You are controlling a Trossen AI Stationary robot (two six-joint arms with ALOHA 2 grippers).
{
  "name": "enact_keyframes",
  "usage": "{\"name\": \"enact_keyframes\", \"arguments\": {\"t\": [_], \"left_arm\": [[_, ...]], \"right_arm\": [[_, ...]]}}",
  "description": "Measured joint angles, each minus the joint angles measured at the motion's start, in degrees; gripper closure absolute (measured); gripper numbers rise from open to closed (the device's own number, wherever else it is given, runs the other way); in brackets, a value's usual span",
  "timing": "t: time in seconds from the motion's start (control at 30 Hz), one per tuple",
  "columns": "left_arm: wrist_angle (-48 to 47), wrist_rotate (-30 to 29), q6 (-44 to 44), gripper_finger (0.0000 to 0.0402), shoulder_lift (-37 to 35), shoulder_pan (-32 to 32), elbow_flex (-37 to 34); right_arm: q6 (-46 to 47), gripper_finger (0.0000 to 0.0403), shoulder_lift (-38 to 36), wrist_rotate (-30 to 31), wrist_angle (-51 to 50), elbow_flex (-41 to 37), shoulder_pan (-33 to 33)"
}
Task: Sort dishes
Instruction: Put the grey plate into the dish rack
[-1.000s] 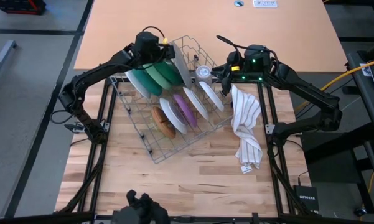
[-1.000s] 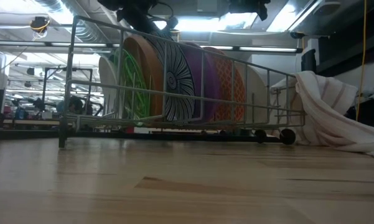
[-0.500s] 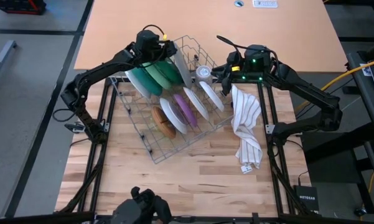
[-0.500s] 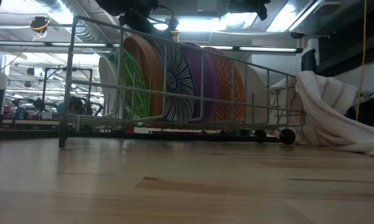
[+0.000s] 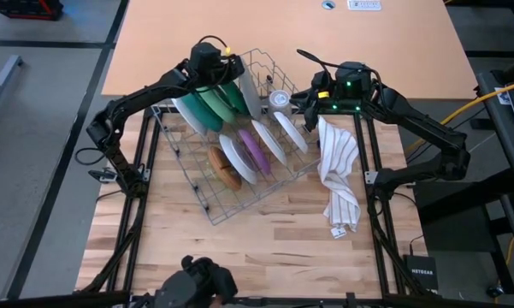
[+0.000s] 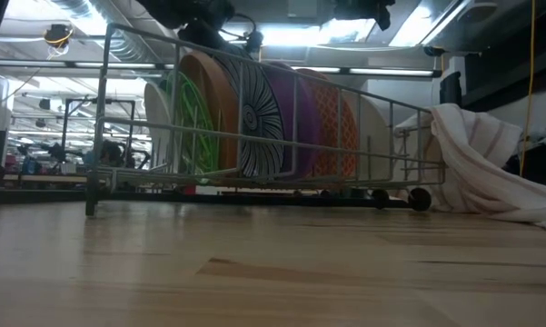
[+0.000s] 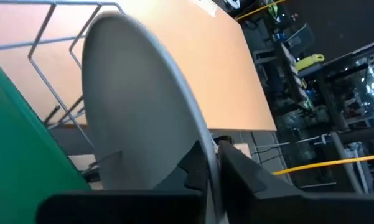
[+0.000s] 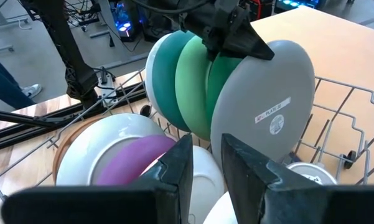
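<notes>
The grey wire rack (image 5: 207, 195) holds upright dishes. The larger row is white (image 5: 188, 113), teal (image 5: 207, 107), green (image 5: 227, 98) and grey (image 5: 251, 92). The smaller row is brown (image 5: 225, 167), white (image 5: 238, 156), purple (image 5: 257, 147) and more white ones (image 5: 291, 130). My left gripper (image 5: 233, 75) is at the top of the larger row, shut on the grey plate (image 7: 137, 106). My right gripper (image 5: 301, 101) hovers by the rack's right side, open by a narrow gap (image 8: 206, 155) and empty. My left gripper pinches the grey plate's upper rim (image 7: 210, 146) between its two fingers, one finger (image 7: 196, 167) on each face. It comes from above, slanting from the table's left. The plate stands tilted in the rack, its lower rim among the wires.
A white striped cloth (image 5: 338, 171) lies heaped to the right of the rack. A small clear bowl (image 5: 280, 98) sits in the rack's far right corner. A bare brown tabletop (image 5: 385, 51) lies beyond the rack, and light wood (image 5: 265, 248) lies in front.
My left gripper has moved a little toward the table's right, along the tops of the large plates to the grey plate. The dishes and the rack have stayed in place.
</notes>
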Motion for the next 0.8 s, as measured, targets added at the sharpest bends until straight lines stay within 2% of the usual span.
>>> {"name": "enact_keyframes", "arguments": {"t": [0.07, 0.23, 0.53, 0.8], "left_arm": [[-0.02, -0.93, -1.75, 0.0391, -0.08, -0.07, 0.0], [-0.09, -3.39, -3.88, 0.0381, -0.09, -0.08, 0.0], [-0.22, -5.08, -10.56, 0.0394, -0.09, -0.07, 0.0], [0.05, -11.47, -18.75, 0.0397, -0.09, -0.04, 0.0]], "right_arm": [[-0.01, 0.0316, 0.0, 0.0, 0.0, 0.01, 0.0], [-0.02, 0.0316, 0.0, 0.0, -0.04, 0.01, 0.0], [-0.02, 0.0316, 0.0, 0.0, -0.39, 0.0, 0.0], [-0.02, 0.0316, 0.0, 0.0, -1.24, 0.0, 0.0]]}}
